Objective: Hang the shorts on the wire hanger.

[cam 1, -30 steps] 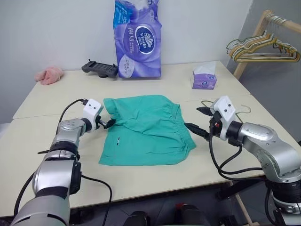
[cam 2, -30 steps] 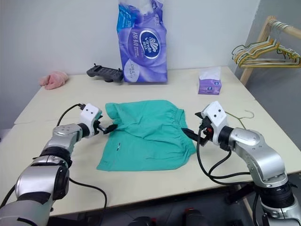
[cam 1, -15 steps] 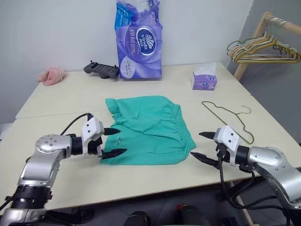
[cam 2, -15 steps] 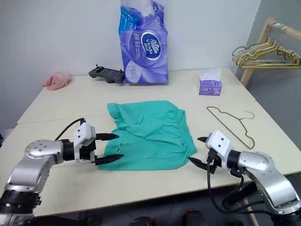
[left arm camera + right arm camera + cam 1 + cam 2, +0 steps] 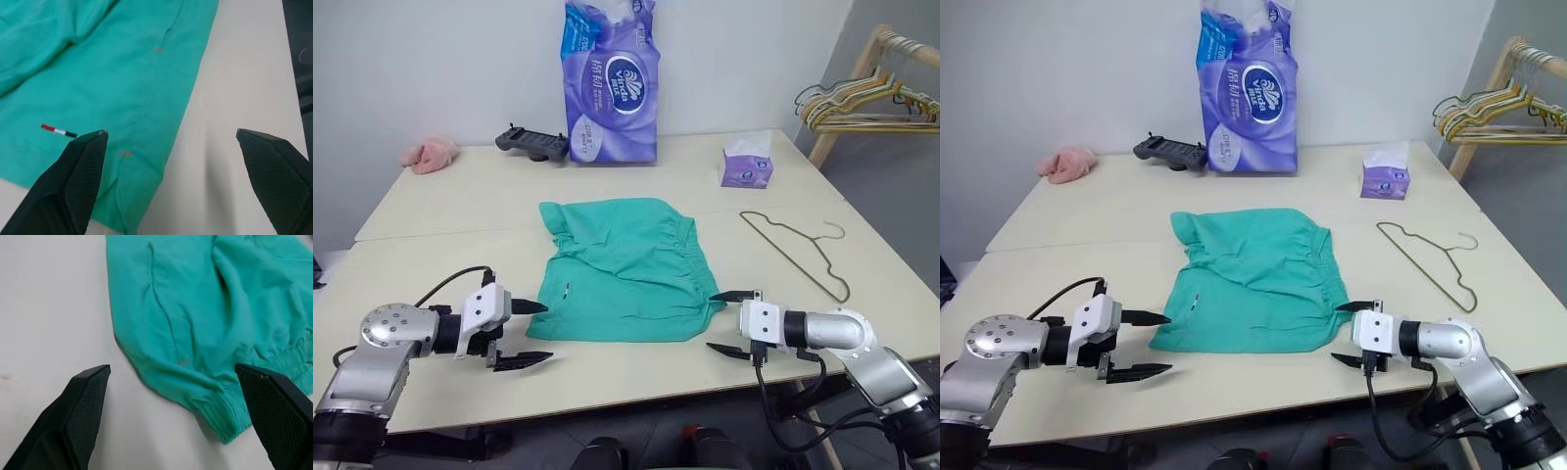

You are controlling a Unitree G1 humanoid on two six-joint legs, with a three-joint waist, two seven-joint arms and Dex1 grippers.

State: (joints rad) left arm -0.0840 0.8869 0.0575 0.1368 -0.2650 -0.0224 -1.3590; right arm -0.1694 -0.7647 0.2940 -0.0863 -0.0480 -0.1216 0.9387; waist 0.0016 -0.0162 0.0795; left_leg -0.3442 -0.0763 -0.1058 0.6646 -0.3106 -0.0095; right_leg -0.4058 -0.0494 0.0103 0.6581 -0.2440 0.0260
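Far left on the cream table (image 5: 431,206): small pink cloth (image 5: 429,155), near the wall. Right of it, black game controller (image 5: 532,144), then tall purple tissue-roll pack (image 5: 611,83) standing upright at the far edge.

Near left: left gripper (image 5: 527,334), low over the table, pointing right toward the shorts (image 5: 622,274). 2 black fingers spread wide apart, nothing between them. Upper fingertip just beside the near-left corner of the shorts, lower one over bare table. In the left wrist view, one finger (image 5: 78,181) over the green hem, the other over bare tabletop; small red, white and black tag (image 5: 58,130) on the cloth.

Centre: shorts lying flat and spread on the table, teal-green, gathered waistband along the right side, leg openings toward the left. Held by neither gripper.

Near right: right gripper (image 5: 729,323), pointing left at the near-right corner of the shorts, by the waistband end. 2 fingers wide apart, empty. In the right wrist view, waistband corner (image 5: 222,418) lying between the spread fingers, no contact visible.

Right of the shorts, well apart from them: wire hanger (image 5: 795,253), lying flat on the table, hook toward the far right. Beyond it, small purple tissue box (image 5: 746,167).

Far right, off the table: wooden rack (image 5: 862,73) carrying a bunch of mixed-colour hangers (image 5: 862,103).
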